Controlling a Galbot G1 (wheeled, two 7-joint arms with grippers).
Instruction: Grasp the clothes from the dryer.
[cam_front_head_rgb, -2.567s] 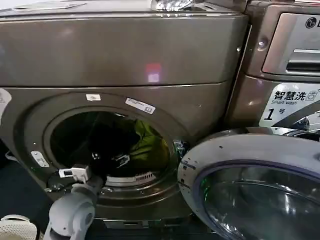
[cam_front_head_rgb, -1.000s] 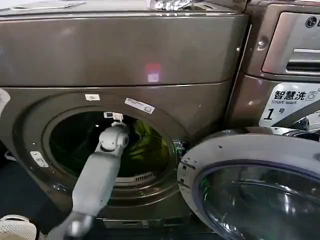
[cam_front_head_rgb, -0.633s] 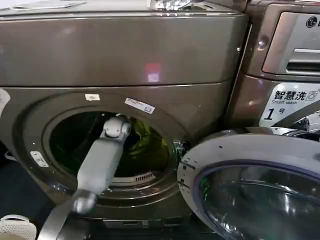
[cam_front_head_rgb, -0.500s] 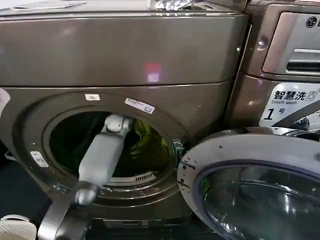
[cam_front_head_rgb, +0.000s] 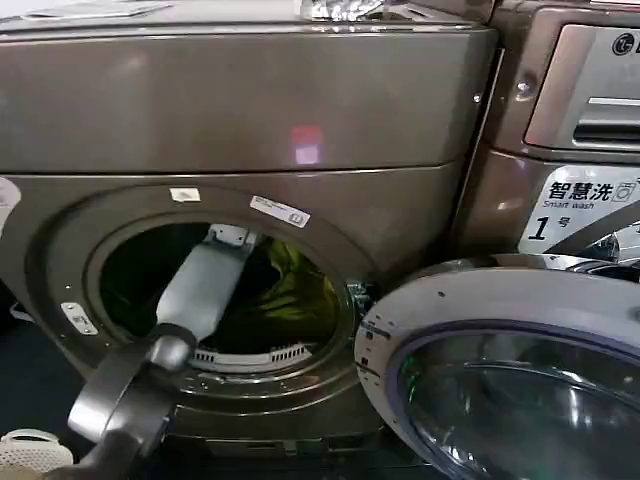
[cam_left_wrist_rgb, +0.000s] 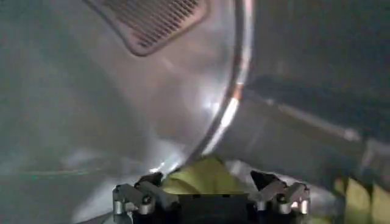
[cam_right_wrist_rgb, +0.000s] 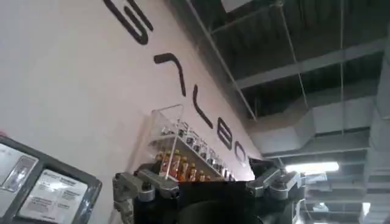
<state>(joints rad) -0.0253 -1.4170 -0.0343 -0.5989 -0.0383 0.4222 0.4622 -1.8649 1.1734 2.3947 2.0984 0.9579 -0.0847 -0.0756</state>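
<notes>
The left arm is reached through the porthole of the dryer (cam_front_head_rgb: 250, 110), the left pincer (cam_left_wrist_rgb: 210, 196) spread wide just over the clothes (cam_front_head_rgb: 295, 285), whose olive fabric is heaped at the drum's right, long axis unclear

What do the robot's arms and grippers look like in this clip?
The left arm is a smooth light-grey tube that widens into a darker grey, rounded joint housing, with a white wrist block at its end. In the wrist views, the left gripper and the right gripper each have a black body flanked by silver metal finger links with round pivot bolts. No loose cables are visible.
</notes>
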